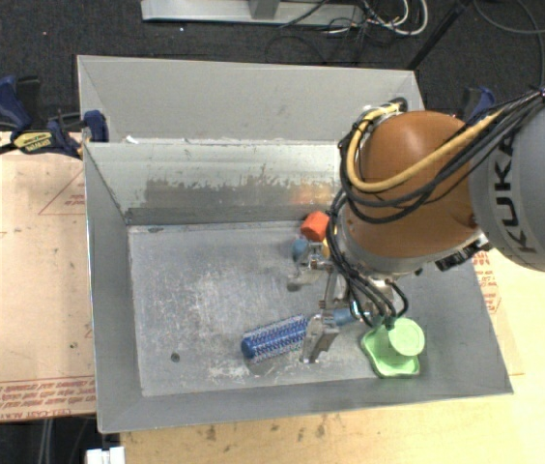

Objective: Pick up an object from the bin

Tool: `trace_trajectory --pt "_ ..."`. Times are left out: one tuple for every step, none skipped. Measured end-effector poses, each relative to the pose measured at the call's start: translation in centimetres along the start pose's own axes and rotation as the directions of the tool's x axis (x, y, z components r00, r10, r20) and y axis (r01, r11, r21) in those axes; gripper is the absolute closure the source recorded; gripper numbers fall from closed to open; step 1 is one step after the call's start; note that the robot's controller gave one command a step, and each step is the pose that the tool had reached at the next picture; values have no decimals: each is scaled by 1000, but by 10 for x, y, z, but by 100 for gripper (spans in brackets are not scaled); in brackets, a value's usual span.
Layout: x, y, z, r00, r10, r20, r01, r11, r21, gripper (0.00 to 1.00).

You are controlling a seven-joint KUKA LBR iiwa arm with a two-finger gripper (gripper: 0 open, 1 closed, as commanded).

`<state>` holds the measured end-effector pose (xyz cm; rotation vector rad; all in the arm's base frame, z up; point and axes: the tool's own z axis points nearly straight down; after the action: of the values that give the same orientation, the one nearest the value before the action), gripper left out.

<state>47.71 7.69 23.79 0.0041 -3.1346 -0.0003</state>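
My gripper (309, 309) hangs low over the bin's floor, right of the middle, under the arm's wrist. Its two fingers stand apart, open, with bare floor between them. The lower fingertip (315, 344) sits right at the right end of a blue ribbed, brush-like cylinder (274, 338) lying on its side near the front wall. The upper fingertip (299, 277) is just below a small blue piece (301, 249) and an orange block (313, 226), which lie close to the back wall's foot.
A light green plastic piece (394, 348) with a round cap rests in the front right corner, partly under the wrist's cables. The arm covers the bin's right side.
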Motion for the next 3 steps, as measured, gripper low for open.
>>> trace_trajectory --pt "-30 -6 165 989 -149 15 150 989 -2 0" --pt "-31 -5 162 989 -148 9 148 989 0 0" --pt "-32 -5 161 989 -146 8 146 989 0 0"
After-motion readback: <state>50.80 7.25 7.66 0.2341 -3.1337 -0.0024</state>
